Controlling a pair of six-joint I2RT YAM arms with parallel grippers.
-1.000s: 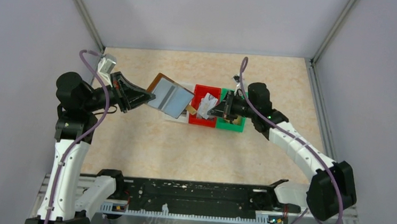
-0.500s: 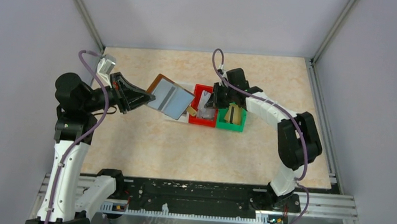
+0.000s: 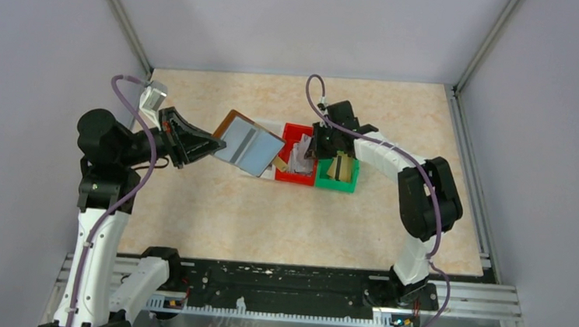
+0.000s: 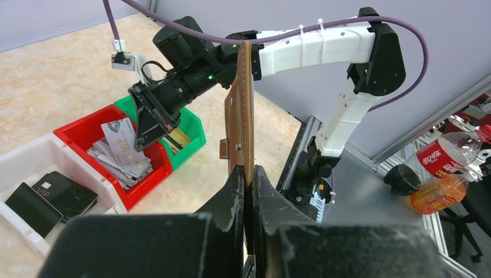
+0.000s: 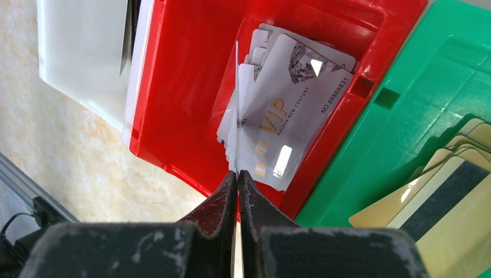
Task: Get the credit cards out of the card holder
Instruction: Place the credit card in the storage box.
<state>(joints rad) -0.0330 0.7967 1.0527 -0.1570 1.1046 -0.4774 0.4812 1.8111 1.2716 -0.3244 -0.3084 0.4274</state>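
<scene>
Your right gripper [image 5: 237, 176] is pressing its 2 fingers together on 1 thin silvery-white card [image 5: 236, 104]. The right wrist view is showing this card only by its edge. Its long axis is running straight out from the fingertips, toward the floor of the red bin [image 5: 173, 87], and it is hanging above the pile of silvery-white cards [image 5: 289, 110] that is lying there. This is the relation which matters now: the pile is directly beyond the far end of the card and slightly to one side of it. I am judging that you are only needing to let the fingers part for the card to fall among its own kind. The green bin [image 5: 405, 104] with the gold cards [image 5: 457, 231] is touching the red bin on one side, and the white bin [image 5: 81, 46] with the black cards [image 4: 63, 194] is standing on the other side. A sideways drift could therefore send the card into a wrong bin. Your left gripper [image 4: 248, 174] is clamping its fingers on the lower edge of the brown card holder [image 4: 238, 110]. It is holding the holder in the air, opened, on the robot's left of the 3 bins. The top view is showing the pale sleeves of the holder facing up and toward the right arm. For a next card, the right arm is the nearer free one, and I think it is needing to go leftward over the white bin to reach those sleeves. How many cards are remaining inside them, I cannot tell.
</scene>
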